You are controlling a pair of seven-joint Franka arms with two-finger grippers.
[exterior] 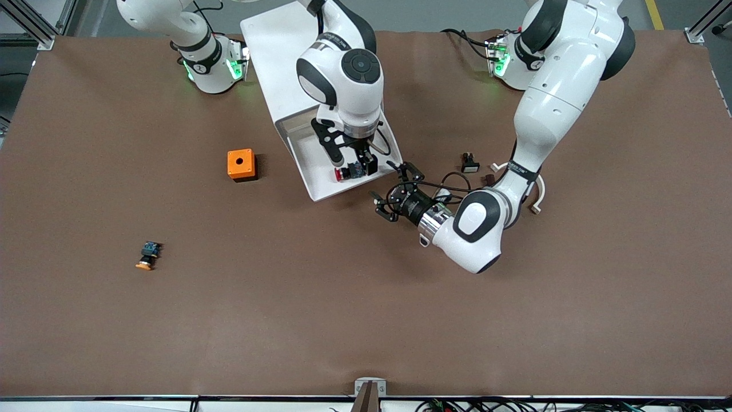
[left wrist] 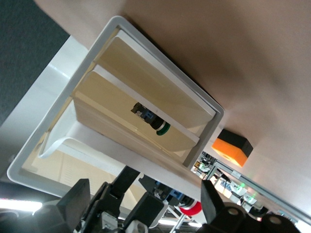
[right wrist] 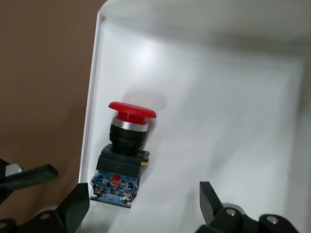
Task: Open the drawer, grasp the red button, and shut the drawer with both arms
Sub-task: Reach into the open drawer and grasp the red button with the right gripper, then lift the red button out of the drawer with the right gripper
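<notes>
The drawer [exterior: 320,171] stands pulled out of the white box cabinet [exterior: 274,51], its tray open toward the front camera. Inside it lies the red-capped button [exterior: 349,171] on its side, close to the tray's front rim (red cap, silver collar, black-and-blue body, plain in the right wrist view [right wrist: 124,150]). The right hand [exterior: 354,163] is down in the drawer over the button, its fingers [right wrist: 73,211] apart on either side of the body and not closed on it. The left hand [exterior: 394,191] is held nearly level, well above the worktop [exterior: 366,320], just beside the drawer's front corner, fingers apart and holding nothing. On the worktop toward the right arm's end sit an orange box with a hole [exterior: 241,165] and, nearer the camera, an orange-capped button [exterior: 148,255].
</notes>
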